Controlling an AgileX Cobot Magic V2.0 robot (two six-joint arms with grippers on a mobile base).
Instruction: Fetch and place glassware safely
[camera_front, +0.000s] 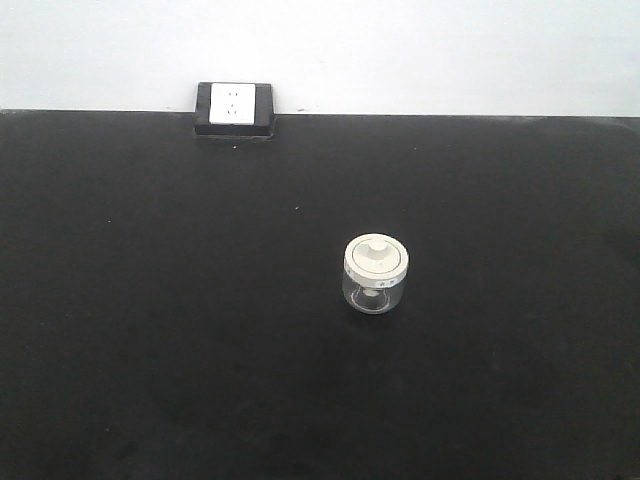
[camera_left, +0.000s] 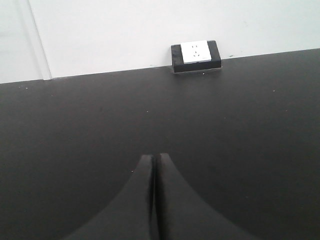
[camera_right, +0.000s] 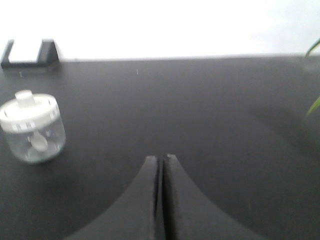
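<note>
The glassware (camera_front: 375, 274), a small squat clear jar with a cream-white knobbed lid, stands upright on the black table (camera_front: 150, 300), right of centre. The right wrist view shows the glassware (camera_right: 32, 128) at the far left, well to the left of my right gripper (camera_right: 160, 158), which is shut with nothing between its dark fingers. My left gripper (camera_left: 154, 156) is also shut and empty over bare table; the jar is out of its view. Neither gripper appears in the front view.
A black block with a white socket face (camera_front: 234, 108) sits at the table's far edge against the white wall, and the socket block (camera_left: 195, 55) also shows in the left wrist view. Green leaf tips (camera_right: 313, 75) poke in at the far right.
</note>
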